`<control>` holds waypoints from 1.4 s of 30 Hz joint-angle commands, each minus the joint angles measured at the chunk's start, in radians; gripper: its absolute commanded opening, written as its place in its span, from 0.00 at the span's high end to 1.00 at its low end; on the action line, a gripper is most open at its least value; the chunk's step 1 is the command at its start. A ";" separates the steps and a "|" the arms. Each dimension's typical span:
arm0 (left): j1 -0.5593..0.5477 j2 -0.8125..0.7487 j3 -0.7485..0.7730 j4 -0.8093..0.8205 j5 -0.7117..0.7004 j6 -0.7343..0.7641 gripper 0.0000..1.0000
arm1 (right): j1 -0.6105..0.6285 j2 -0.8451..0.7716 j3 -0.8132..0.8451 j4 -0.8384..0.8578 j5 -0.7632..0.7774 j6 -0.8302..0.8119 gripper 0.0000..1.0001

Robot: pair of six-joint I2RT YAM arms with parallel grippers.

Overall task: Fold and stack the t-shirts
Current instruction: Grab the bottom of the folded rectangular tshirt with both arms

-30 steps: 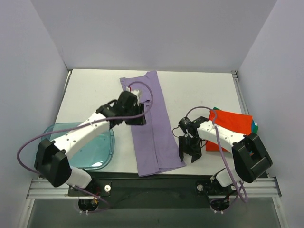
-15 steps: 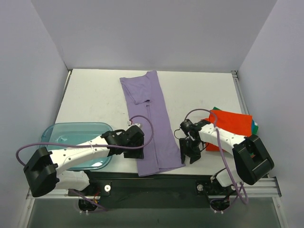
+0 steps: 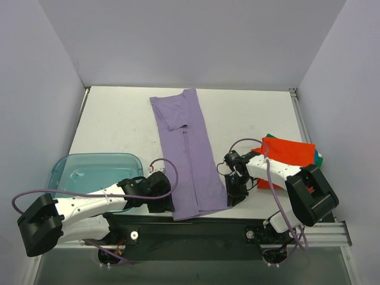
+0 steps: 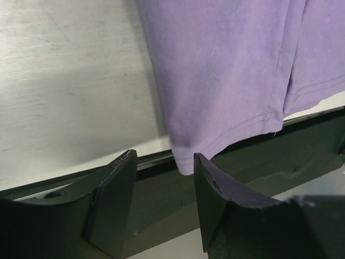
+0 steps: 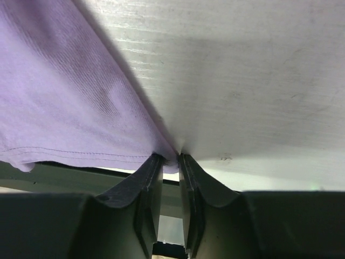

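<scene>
Two grippers are down low at the near edge of the table (image 3: 119,119), one at each bottom corner of the lavender shirt (image 3: 190,160). The shirt lies as a long narrow strip, folded lengthwise. It runs from the far middle of the table straight towards the arms, and its hem just spills over the near edge onto the dark rail. Look at the left gripper (image 4: 163,163): its fingers (image 4: 116,194) are spread wide and level with the table edge. The shirt's near-left hem corner droops into the gap between them, closer to one finger than the other, and nothing is gripped there. Over on the other side, the right gripper (image 5: 170,162) has its fingers pressed almost together, pinching the near-right corner of the lavender shirt right where cloth meets bare tabletop. The fabric fans out flat from that pinch. The orange-red shirt (image 3: 291,153) sits folded on the right side of the table, beyond the right arm and apart from the lavender one. A green edge (image 3: 319,158) peeks out at its right side. A blue tray (image 3: 89,175) rests at the near left, just behind the left arm.
</scene>
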 commanded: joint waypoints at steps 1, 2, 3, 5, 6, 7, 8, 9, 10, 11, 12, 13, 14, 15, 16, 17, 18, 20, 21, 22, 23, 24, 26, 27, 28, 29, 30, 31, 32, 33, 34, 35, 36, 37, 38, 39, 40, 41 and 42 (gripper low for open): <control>-0.005 0.011 -0.013 0.141 0.073 -0.031 0.43 | 0.010 0.018 -0.018 -0.028 -0.014 0.010 0.81; -0.005 0.025 -0.027 0.152 0.080 -0.032 0.43 | 0.014 0.021 -0.016 -0.028 -0.013 0.010 0.82; -0.005 0.032 -0.034 0.193 0.092 -0.034 0.43 | 0.014 0.024 -0.012 -0.028 -0.013 0.012 0.82; -0.007 0.058 -0.051 0.224 0.127 -0.041 0.43 | 0.019 0.030 -0.007 -0.029 -0.016 0.010 0.84; -0.006 0.066 -0.056 0.232 0.132 -0.045 0.43 | 0.022 0.032 -0.003 -0.029 -0.014 0.012 0.85; -0.005 0.072 -0.053 0.232 0.138 -0.045 0.43 | 0.025 0.032 -0.001 -0.029 -0.014 0.015 0.85; -0.007 0.075 -0.053 0.232 0.139 -0.045 0.43 | 0.027 0.032 -0.001 -0.029 -0.016 0.016 0.85; -0.010 0.080 -0.051 0.227 0.139 -0.048 0.44 | 0.031 0.032 -0.001 -0.029 -0.014 0.018 0.85; -0.013 0.083 -0.050 0.224 0.138 -0.051 0.46 | 0.033 0.032 -0.003 -0.029 -0.013 0.020 0.85; -0.016 0.085 -0.050 0.219 0.136 -0.054 0.47 | 0.034 0.032 -0.004 -0.031 -0.014 0.020 0.86; -0.016 0.085 -0.050 0.204 0.136 -0.061 0.48 | 0.036 0.032 -0.004 -0.031 -0.014 0.023 0.85; -0.016 0.085 -0.048 0.196 0.138 -0.064 0.51 | 0.034 0.032 -0.006 -0.031 -0.013 0.021 0.86; -0.018 0.080 -0.047 0.187 0.135 -0.068 0.53 | 0.036 0.033 -0.006 -0.031 -0.011 0.023 0.86; -0.019 0.080 -0.044 0.163 0.129 -0.075 0.54 | 0.036 0.033 -0.004 -0.034 -0.013 0.023 0.86; -0.021 0.077 -0.039 0.149 0.126 -0.078 0.54 | 0.036 0.033 -0.004 -0.032 -0.013 0.021 0.86; -0.024 0.071 -0.038 0.131 0.123 -0.081 0.54 | 0.036 0.033 -0.001 -0.032 -0.011 0.021 0.86; -0.025 0.068 -0.038 0.129 0.123 -0.086 0.54 | 0.037 0.032 0.000 -0.034 -0.011 0.021 0.86; -0.025 0.060 -0.047 0.135 0.124 -0.092 0.56 | 0.037 0.035 0.005 -0.035 -0.013 0.020 0.86; -0.025 0.060 -0.050 0.137 0.132 -0.097 0.57 | 0.037 0.036 0.007 -0.037 -0.011 0.020 0.86; -0.025 0.060 -0.053 0.135 0.136 -0.098 0.58 | 0.036 0.036 0.007 -0.035 -0.011 0.020 0.86; -0.027 0.063 -0.054 0.135 0.138 -0.101 0.58 | 0.037 0.039 0.008 -0.038 -0.011 0.020 0.86; -0.027 0.063 -0.058 0.140 0.141 -0.103 0.58 | 0.037 0.038 0.008 -0.038 -0.013 0.020 0.86; -0.027 0.066 -0.065 0.167 0.150 -0.101 0.58 | 0.039 0.039 0.010 -0.037 -0.010 0.018 0.86; -0.027 0.069 -0.067 0.176 0.155 -0.098 0.58 | 0.039 0.043 0.008 -0.035 -0.010 0.020 0.86; -0.027 0.074 -0.068 0.181 0.159 -0.100 0.59 | 0.040 0.043 0.010 -0.037 -0.011 0.020 0.86; -0.028 0.086 -0.067 0.181 0.161 -0.100 0.61 | 0.042 0.044 0.011 -0.037 -0.011 0.018 0.87; -0.030 0.091 -0.067 0.184 0.167 -0.098 0.67 | 0.043 0.044 0.010 -0.037 -0.011 0.018 0.88; -0.032 0.097 -0.067 0.187 0.172 -0.097 0.70 | 0.042 0.046 0.010 -0.038 -0.013 0.018 0.89; -0.032 0.100 -0.067 0.196 0.176 -0.094 0.74 | 0.046 0.044 0.011 -0.038 -0.021 0.018 0.90; -0.032 0.101 -0.067 0.199 0.178 -0.092 0.87 | 0.047 0.040 0.010 -0.038 -0.025 0.015 0.94; -0.035 0.103 -0.065 0.199 0.178 -0.091 0.92 | 0.048 0.036 0.010 -0.043 -0.030 0.016 0.97; -0.036 0.103 -0.065 0.196 0.179 -0.092 0.97 | 0.051 0.033 0.010 -0.045 -0.036 0.015 1.00; -0.038 0.103 -0.064 0.193 0.178 -0.092 1.00 | 0.054 0.020 0.010 -0.051 -0.037 0.012 1.00; -0.039 0.095 -0.065 0.192 0.175 -0.094 1.00 | 0.057 0.012 0.002 -0.058 -0.037 0.010 1.00; -0.044 0.092 -0.064 0.181 0.173 -0.098 1.00 | 0.059 0.004 -0.001 -0.065 -0.036 0.007 1.00; -0.045 0.088 -0.061 0.172 0.167 -0.101 1.00 | 0.060 -0.011 -0.007 -0.078 -0.036 0.004 1.00; -0.048 0.076 -0.056 0.161 0.164 -0.104 1.00 | 0.059 -0.019 -0.016 -0.087 -0.037 0.003 1.00; -0.055 0.071 -0.053 0.137 0.156 -0.109 1.00 | 0.060 -0.026 -0.021 -0.095 -0.039 0.003 1.00; -0.059 0.063 -0.045 0.124 0.153 -0.110 1.00 | 0.063 -0.045 -0.026 -0.112 -0.044 0.004 1.00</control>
